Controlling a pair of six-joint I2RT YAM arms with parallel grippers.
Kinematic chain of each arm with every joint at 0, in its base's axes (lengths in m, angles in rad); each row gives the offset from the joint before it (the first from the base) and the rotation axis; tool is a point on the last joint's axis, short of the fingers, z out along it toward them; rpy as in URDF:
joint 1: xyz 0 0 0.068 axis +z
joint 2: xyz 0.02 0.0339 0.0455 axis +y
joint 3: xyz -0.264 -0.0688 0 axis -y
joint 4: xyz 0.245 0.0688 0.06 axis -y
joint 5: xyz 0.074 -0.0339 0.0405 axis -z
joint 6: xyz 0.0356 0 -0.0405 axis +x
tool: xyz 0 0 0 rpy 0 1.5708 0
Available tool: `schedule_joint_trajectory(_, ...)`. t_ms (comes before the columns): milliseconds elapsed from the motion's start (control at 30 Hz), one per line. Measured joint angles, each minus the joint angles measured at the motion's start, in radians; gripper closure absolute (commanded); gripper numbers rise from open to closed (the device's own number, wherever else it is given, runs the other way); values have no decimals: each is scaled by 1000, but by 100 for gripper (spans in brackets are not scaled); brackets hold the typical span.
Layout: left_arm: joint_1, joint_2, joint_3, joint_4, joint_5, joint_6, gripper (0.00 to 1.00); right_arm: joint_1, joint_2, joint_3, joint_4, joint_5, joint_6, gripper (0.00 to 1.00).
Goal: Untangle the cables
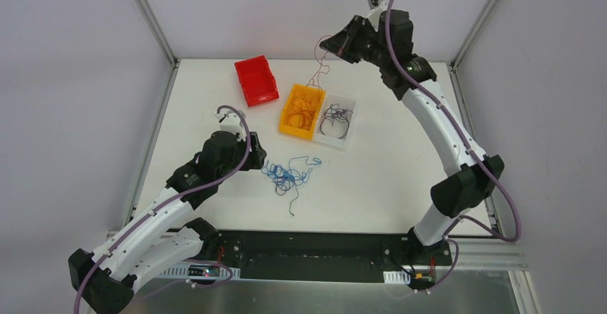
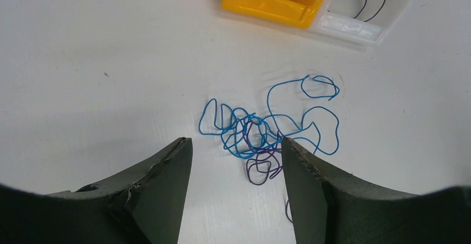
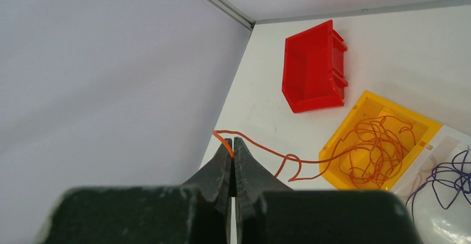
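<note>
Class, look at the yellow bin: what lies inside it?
A loose coil of orange wires fills the yellow bin; one strand leads out to the right arm's shut fingers. The floor beneath the coil is partly covered.

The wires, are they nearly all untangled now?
Partly. The yellow bin already holds orange wires, the clear bin dark wires. The right gripper is pinching one orange wire trailing from that bin. The blue tangle, with a purple strand in it, lies unsorted on the table before the open left gripper.
</note>
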Motion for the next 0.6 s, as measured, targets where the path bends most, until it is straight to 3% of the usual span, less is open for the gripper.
schedule_joint_trajectory(367,6,2,5,-21,0,0,38,0,239,-27,32,-90,6,100)
schedule_joint_trajectory(600,6,2,5,-23,0,0,38,5,294,-30,-10,-92,-4,100)
